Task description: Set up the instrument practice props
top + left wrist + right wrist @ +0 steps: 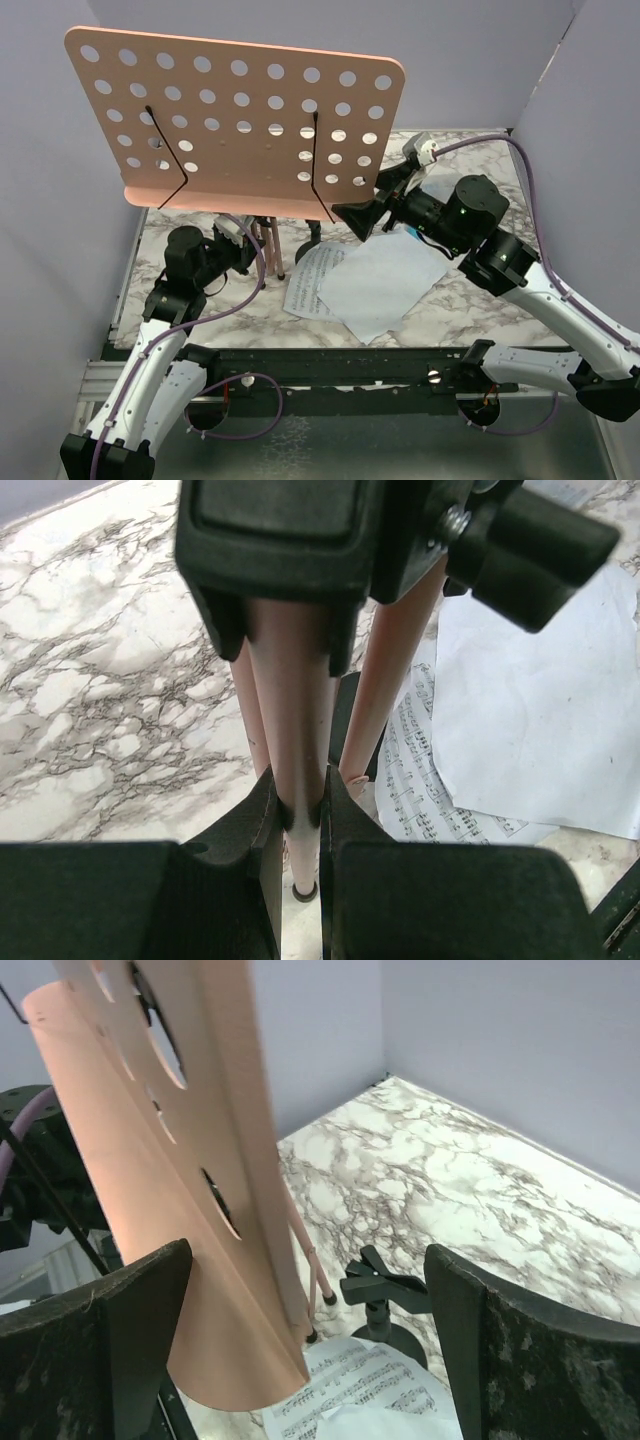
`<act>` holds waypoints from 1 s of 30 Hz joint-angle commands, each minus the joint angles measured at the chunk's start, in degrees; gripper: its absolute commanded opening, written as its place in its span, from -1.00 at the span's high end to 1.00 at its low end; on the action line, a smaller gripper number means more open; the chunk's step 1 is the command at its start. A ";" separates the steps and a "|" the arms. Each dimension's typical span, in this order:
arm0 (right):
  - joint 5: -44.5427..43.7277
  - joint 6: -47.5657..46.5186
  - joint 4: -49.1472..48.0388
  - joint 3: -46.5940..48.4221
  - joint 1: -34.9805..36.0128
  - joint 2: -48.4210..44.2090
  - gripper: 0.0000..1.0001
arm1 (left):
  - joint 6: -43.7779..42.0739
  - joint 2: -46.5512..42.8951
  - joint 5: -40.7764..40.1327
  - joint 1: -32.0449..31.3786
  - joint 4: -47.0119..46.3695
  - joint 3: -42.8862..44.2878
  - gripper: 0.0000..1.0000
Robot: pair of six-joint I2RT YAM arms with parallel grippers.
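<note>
Pink leg (292,710) of the music stand (240,120) is clamped by the left hand (298,825) at lower centre, while the right hand (305,1290) is held open at its lower-right corner.

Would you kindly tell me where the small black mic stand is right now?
In the right wrist view, the mic stand stands upright near mid-table, beside the legs of the pink music stand and just beyond the sheet-music pages.

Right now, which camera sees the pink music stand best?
The top camera. It shows the whole holed board of the music stand. The left wrist camera shows only its thin legs, one pinched by the left gripper. The right wrist camera shows the board cut off, beside the open right gripper.
</note>
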State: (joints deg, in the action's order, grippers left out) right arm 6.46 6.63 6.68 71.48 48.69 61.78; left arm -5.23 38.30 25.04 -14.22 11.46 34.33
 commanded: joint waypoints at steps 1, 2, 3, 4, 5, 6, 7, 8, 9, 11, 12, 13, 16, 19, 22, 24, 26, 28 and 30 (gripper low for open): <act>-6.20 2.02 0.44 -3.27 0.13 -3.15 -1.00 | 1.91 -1.35 2.62 0.06 -1.90 -0.73 1.00; -6.20 2.26 0.29 -4.05 0.10 -3.76 -1.00 | 1.90 -1.45 2.70 0.02 -1.95 -0.79 1.00; -6.25 2.39 0.26 -4.72 0.12 -4.27 -1.00 | 1.90 -1.60 2.80 0.04 -1.90 -0.83 1.00; -6.27 2.42 0.29 -5.28 0.16 -4.76 -1.00 | 1.89 -1.65 2.87 0.06 -1.88 -0.93 1.00; -6.24 2.42 0.19 -5.95 0.13 -5.40 -1.00 | 1.87 -1.73 2.91 0.03 -1.92 -1.00 1.00; -6.27 2.42 0.10 -6.69 0.14 -5.82 -1.00 | 1.83 -1.80 3.11 0.06 -1.90 -0.98 1.00; -7.51 2.36 0.15 -7.38 0.15 -6.21 -1.00 | 1.81 -1.90 3.17 0.06 -1.85 -1.06 1.00; -7.39 2.41 0.12 -8.01 0.16 -6.54 -1.00 | 1.81 -2.06 3.22 0.07 -1.95 -1.09 1.00; -6.97 2.37 -0.20 -8.80 0.17 -6.89 -1.00 | 1.81 -2.15 3.26 0.03 -1.89 -1.16 1.00; -4.66 2.29 -0.94 -10.33 0.11 -7.57 -1.00 | 1.81 -2.34 3.26 0.06 -1.94 -1.30 1.00; -3.54 2.00 -1.62 -11.31 0.14 -7.96 -1.00 | 1.81 -2.36 3.23 0.04 -1.93 -1.29 1.00; -2.77 1.62 -2.31 -12.37 0.16 -8.41 -1.00 | 1.81 -2.38 3.24 0.06 -1.90 -1.36 1.00; -0.71 0.85 -4.52 -15.45 0.14 -10.01 -1.00 | 1.80 -2.37 3.20 0.07 -1.88 -1.54 1.00; 0.92 0.60 -6.06 -16.89 0.12 -11.40 -1.00 | 1.98 -2.44 3.18 0.05 -1.90 -1.50 1.00; 2.66 0.33 -6.95 -17.08 0.10 -12.38 -1.00 | 1.84 -2.52 3.13 0.02 -1.83 -1.52 1.00; 3.66 0.14 -8.05 -16.81 0.09 -12.79 -1.00 | 1.89 -2.62 2.94 0.05 -1.83 -1.67 1.00; 4.05 0.41 -8.08 -16.03 0.13 -12.91 -1.00 | 1.97 -2.78 2.71 0.07 -1.83 -1.80 1.00; 4.55 1.16 -8.00 -14.82 0.16 -12.72 -1.00 | 2.17 -2.86 2.42 0.05 -1.89 -1.96 1.00; 5.84 1.79 -8.02 -13.28 0.14 -12.21 -1.00 | 2.46 -2.94 2.09 0.07 -1.86 -2.13 1.00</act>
State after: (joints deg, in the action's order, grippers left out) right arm 8.38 8.51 -2.48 55.81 48.69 49.21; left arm -6.50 36.29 26.76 -14.35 10.90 32.93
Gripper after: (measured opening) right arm 0.998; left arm 0.126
